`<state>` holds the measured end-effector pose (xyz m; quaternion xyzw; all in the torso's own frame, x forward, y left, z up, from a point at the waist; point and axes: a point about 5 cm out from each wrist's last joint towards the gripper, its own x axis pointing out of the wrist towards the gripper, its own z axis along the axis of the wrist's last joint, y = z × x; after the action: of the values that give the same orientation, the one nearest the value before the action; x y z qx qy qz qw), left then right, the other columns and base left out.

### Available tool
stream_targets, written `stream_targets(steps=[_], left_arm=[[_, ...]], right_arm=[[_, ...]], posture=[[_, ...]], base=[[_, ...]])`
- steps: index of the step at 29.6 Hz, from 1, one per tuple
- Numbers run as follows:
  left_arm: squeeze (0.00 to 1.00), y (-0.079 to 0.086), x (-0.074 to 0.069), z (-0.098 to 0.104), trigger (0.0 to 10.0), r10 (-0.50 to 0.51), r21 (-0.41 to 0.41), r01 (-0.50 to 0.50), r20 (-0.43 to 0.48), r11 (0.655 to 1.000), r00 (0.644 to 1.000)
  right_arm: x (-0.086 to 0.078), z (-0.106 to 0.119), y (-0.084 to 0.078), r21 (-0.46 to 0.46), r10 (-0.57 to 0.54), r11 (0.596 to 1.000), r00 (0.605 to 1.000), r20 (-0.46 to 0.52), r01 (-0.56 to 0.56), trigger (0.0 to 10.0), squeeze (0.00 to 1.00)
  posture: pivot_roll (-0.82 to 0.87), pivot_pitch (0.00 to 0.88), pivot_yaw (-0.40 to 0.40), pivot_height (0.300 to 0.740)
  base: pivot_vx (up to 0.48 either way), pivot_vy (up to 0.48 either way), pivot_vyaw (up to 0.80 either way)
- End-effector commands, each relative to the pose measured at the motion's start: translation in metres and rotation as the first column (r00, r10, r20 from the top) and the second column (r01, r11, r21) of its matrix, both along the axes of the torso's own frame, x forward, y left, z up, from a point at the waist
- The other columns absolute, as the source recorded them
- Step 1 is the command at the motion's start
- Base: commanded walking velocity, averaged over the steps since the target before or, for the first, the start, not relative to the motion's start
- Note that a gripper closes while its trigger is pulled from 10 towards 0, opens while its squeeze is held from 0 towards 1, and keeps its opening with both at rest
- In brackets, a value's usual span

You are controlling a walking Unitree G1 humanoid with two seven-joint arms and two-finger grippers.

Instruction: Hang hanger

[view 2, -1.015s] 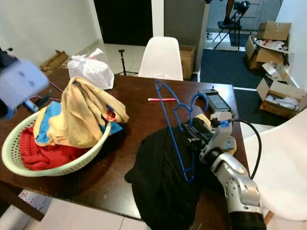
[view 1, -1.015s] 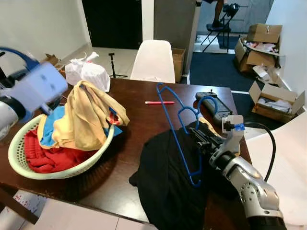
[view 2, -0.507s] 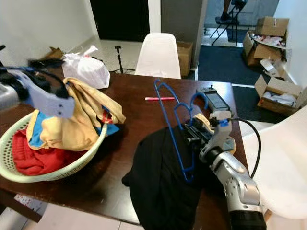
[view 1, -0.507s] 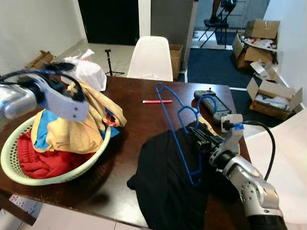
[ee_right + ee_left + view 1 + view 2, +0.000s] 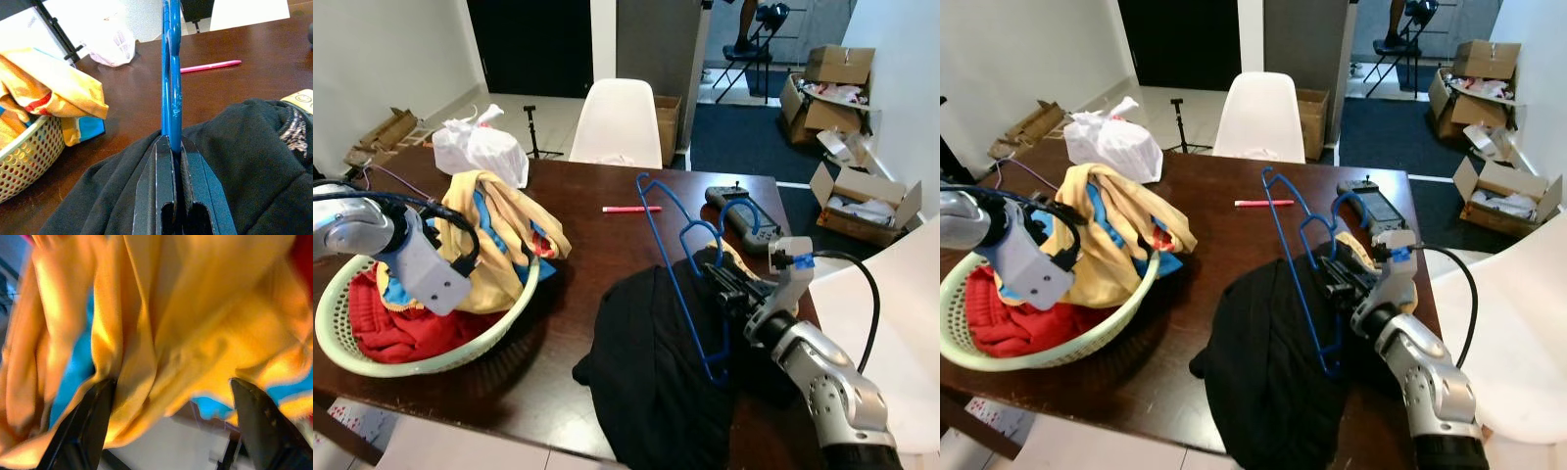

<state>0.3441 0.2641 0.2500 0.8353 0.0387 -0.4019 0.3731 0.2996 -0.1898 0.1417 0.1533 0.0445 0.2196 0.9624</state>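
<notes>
Two tools at work. Right tool point(image 5: 722, 284) clenched on blue hanger point(image 5: 676, 257), which stands upright, edge-on between its fingers point(image 5: 168, 196), rising from the black garment point(image 5: 651, 377) heaped under and around that tool on the dark table point(image 5: 592, 245). Pink pen point(image 5: 626, 209) lies beyond the hanger. Left tool point(image 5: 171, 406) spread apart, fingers against yellow cloth point(image 5: 499, 240) in the laundry basket point(image 5: 421, 357).
</notes>
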Motion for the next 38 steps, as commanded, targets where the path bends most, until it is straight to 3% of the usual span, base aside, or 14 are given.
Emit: stream_targets(steps=[1, 6, 9, 17, 18, 19, 25, 38], left_arm=[[0.00, 0.000, 0.002, 0.000, 10.0, -0.008, 0.037, 0.008, -0.004, 0.999, 1.000], [0.00, -0.001, 0.012, 0.018, 10.0, -0.021, 0.094, 0.012, 0.096, 0.996, 0.995], [0.00, -0.006, 0.023, 0.033, 10.0, -0.065, 0.111, 0.041, 0.229, 0.993, 0.971], [0.00, -0.006, 0.027, 0.027, 10.0, -0.097, 0.150, 0.063, 0.229, 0.987, 0.969], [0.00, -0.003, 0.027, 0.020, 2.7, -0.106, 0.163, 0.070, 0.222, 0.984, 0.969], [0.00, 0.000, 0.027, 0.014, 0.0, -0.109, 0.168, 0.073, 0.214, 0.983, 0.971], [0.00, 0.008, 0.025, -0.005, 0.0, -0.141, 0.196, 0.102, 0.197, 0.975, 0.970], [0.00, 0.011, 0.028, 0.000, 0.0, -0.144, 0.195, 0.097, 0.242, 0.976, 0.960]], right_arm=[[-0.002, -0.001, -0.001, 0.003, 0.001, 1.000, 1.000, -0.005, -0.001, 10.0, 0.00], [-0.002, -0.002, -0.001, 0.008, 0.003, 1.000, 1.000, -0.006, -0.003, 10.0, 0.00], [-0.004, -0.001, 0.001, 0.011, 0.001, 1.000, 1.000, -0.002, -0.001, 10.0, 0.00], [-0.005, -0.001, 0.002, 0.009, -0.005, 1.000, 1.000, 0.002, 0.005, 10.0, 0.00], [-0.006, 0.000, 0.002, 0.008, -0.007, 1.000, 1.000, 0.004, 0.007, 10.0, 0.00], [-0.006, 0.000, 0.002, 0.007, -0.008, 1.000, 1.000, 0.006, 0.008, 10.0, 0.00], [-0.006, 0.002, 0.003, 0.002, -0.009, 1.000, 1.000, 0.010, 0.009, 10.0, 0.00], [-0.005, 0.004, 0.004, -0.001, -0.017, 1.000, 1.000, 0.015, 0.017, 10.0, 0.00]], posture=[[0.00, 0.026, 0.027, 0.740], [0.00, 0.028, 0.028, 0.740], [0.00, 0.037, 0.040, 0.740], [0.00, 0.039, 0.042, 0.740], [0.00, 0.043, 0.046, 0.740], [0.00, 0.043, 0.046, 0.740], [0.00, 0.047, 0.043, 0.740], [0.00, 0.047, 0.046, 0.740]], base=[[0.000, 0.000, 0.00], [0.000, 0.000, 0.00], [0.000, 0.000, 0.00], [0.000, 0.000, 0.00], [0.000, 0.000, 0.00], [0.000, 0.000, 0.00], [0.000, 0.000, 0.00], [0.000, 0.000, 0.00]])
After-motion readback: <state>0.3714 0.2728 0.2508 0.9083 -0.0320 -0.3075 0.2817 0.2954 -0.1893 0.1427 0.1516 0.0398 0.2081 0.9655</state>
